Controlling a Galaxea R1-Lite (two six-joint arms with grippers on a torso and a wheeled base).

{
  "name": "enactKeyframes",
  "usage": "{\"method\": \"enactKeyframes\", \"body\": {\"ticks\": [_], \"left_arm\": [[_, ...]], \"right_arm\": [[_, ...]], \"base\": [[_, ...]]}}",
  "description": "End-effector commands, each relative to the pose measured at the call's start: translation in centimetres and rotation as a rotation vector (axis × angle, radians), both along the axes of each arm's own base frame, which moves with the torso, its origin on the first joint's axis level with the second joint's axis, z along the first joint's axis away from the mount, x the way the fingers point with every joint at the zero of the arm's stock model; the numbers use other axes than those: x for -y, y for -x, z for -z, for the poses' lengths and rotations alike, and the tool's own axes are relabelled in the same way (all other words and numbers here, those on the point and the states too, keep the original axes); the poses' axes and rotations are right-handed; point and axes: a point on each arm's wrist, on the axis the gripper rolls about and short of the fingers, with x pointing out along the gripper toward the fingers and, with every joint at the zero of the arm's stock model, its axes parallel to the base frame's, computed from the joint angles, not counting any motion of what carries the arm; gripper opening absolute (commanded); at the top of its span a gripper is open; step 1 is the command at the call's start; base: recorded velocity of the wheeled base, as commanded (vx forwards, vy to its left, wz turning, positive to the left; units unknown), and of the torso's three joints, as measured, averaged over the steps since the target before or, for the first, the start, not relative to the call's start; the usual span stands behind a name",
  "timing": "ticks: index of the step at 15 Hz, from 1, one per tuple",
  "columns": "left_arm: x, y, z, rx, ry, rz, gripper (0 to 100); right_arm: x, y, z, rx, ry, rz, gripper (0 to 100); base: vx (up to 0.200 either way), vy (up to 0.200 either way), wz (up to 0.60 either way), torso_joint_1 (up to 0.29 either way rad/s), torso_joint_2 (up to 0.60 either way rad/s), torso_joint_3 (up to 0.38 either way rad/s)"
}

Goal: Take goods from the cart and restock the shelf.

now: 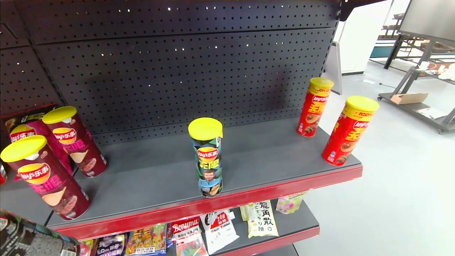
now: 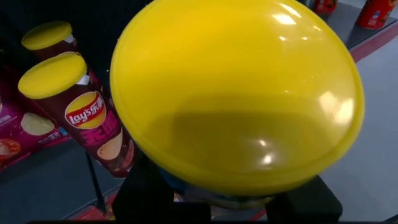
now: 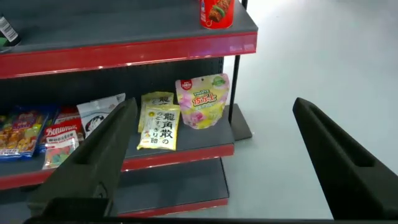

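A chip can with a broad yellow lid [image 2: 236, 93] sits very close in the left wrist view, and my left gripper [image 2: 224, 202] is shut on its body just under the lid. The dark printed side of this can [image 1: 32, 240] shows at the lower left corner of the head view, in front of the shelf's left end. On the grey shelf board [image 1: 156, 170] a matching dark can [image 1: 209, 158] stands near the front edge. My right gripper [image 3: 214, 109] is open with nothing between its fingers, and it faces the lower shelf.
Maroon cans [image 1: 42, 174] [image 1: 76, 140] stand at the shelf's left, two red cans [image 1: 314, 106] [image 1: 350, 131] at its right. Bare board lies on either side of the middle can. Snack bags [image 3: 158, 118] fill the lower shelf. Open floor is to the right.
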Motion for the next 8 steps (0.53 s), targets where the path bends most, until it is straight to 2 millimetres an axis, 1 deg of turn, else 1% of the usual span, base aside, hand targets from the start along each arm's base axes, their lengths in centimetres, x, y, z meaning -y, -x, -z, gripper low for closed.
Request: {"method": "enactKeyframes", "body": {"ticks": [1, 4, 8], "left_arm": [[0.2, -0.9, 0.0, -0.029, 0.023, -0.002, 0], [0.4, -1.8, -0.1, -0.062, 0.037, 0.007, 0], [0.5, -2.3, -0.3, -0.054, 0.041, 0.043, 0]], "right_arm": [[0.0, 0.0, 0.0, -0.006, -0.002, 0.005, 100], [0.0, 0.0, 0.0, -0.007, -0.004, 0.005, 100], [0.0, 0.0, 0.0, -0.007, -0.001, 0.000, 100]], "base": [[0.000, 0.000, 0.00, 0.000, 0.00, 0.000], [0.000, 0.000, 0.00, 0.000, 0.00, 0.000], [0.000, 0.000, 0.00, 0.000, 0.00, 0.000]]}}
